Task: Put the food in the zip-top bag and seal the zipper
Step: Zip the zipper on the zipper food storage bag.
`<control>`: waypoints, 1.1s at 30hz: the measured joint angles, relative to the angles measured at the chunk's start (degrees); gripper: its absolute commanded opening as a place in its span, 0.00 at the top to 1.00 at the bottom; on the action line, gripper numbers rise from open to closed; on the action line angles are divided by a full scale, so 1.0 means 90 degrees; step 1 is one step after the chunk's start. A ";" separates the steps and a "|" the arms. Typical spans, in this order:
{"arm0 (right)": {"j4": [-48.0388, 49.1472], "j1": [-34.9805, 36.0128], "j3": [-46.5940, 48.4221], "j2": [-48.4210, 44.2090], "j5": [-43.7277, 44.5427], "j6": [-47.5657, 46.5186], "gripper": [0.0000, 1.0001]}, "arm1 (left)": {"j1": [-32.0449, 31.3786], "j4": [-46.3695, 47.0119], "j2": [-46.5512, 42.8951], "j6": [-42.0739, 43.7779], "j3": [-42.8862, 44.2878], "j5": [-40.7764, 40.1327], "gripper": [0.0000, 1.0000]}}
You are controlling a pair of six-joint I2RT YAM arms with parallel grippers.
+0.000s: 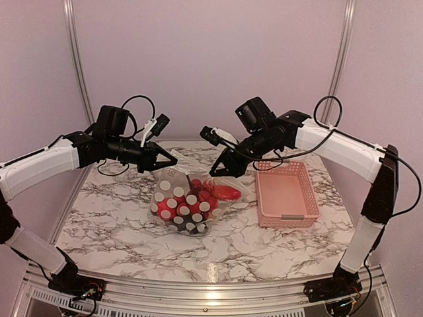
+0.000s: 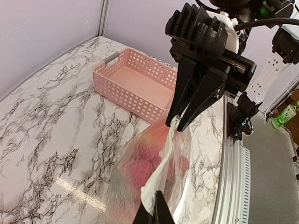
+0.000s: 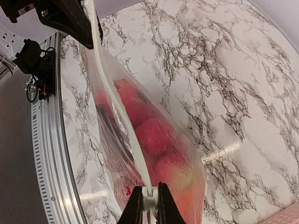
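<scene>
Since the left gripper point(image 1: 173, 160) is clamped on the zipper point(image 2: 155, 179) at the zip-top bag's point(image 1: 180, 206) 11 o'clock corner and the right gripper point(image 1: 215, 173) pinches the same strip at its 1 o'clock corner, the bag hangs stretched between them at table centre with the food point(image 1: 225, 192) inside. Risk: if either pinch slips or the arms pull apart too hard, the strip tears free, the mouth sags and red pieces spill; whether the strip is pressed shut cannot be told. Surface: white marble-pattern tabletop point(image 1: 106, 218), pink slotted basket point(image 1: 287, 191) at the bag's 3 o'clock, lilac walls point(image 1: 211, 59) behind.
</scene>
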 measured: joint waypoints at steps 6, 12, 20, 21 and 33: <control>-0.0017 -0.0114 -0.0488 -0.0364 0.0236 -0.0044 0.92 | 0.0109 0.0000 0.0000 0.0002 0.0000 0.0002 1.00; 0.0007 -0.0158 -0.1015 -0.0707 0.0532 -0.0119 0.92 | 0.0214 0.0007 -0.0005 0.0002 -0.0046 0.0010 1.00; 0.0017 -0.0236 -0.1644 -0.1035 0.0964 -0.0170 0.92 | 0.0342 0.0012 -0.0078 0.0002 -0.0177 0.0015 1.00; 0.0029 -0.0240 -0.1736 -0.1086 0.1008 -0.0177 0.92 | 0.0359 0.0012 -0.0097 0.0002 -0.0189 0.0019 1.00; 0.0112 -0.0240 -0.2288 -0.1579 0.1416 -0.0287 0.89 | 0.0381 0.0039 -0.0143 -0.0007 -0.0296 0.0073 1.00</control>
